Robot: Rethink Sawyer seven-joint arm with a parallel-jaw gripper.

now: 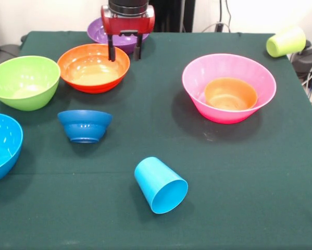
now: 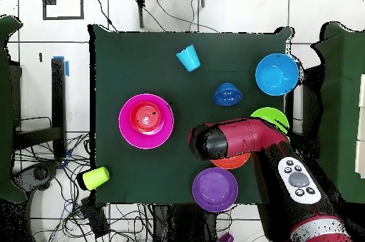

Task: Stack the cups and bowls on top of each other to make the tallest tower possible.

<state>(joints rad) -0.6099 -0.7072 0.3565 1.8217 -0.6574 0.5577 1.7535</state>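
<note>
A green cloth-covered table (image 1: 239,172) seen from across, the robot at the far side. Nearest, a sky blue cup (image 1: 160,185) lies on its side, mouth toward the camera. At the left edge sits a sky blue bowl (image 1: 1,146), partly cut off. Behind the cup, a small dark blue bowl (image 1: 85,125) lies on its side. Left of it is a lime green bowl (image 1: 23,82). To the right, a large pink bowl (image 1: 228,95) holds a small orange bowl (image 1: 231,93) nested inside. Farther back, a large orange bowl (image 1: 94,67) sits under the red gripper (image 1: 124,53), whose two black fingers hang apart, holding nothing, one over the bowl's far rim and one just outside it. Behind the gripper is a purple bowl (image 1: 104,32). At the far right corner a yellow-green cup (image 1: 286,41) lies tipped on its side.
</note>
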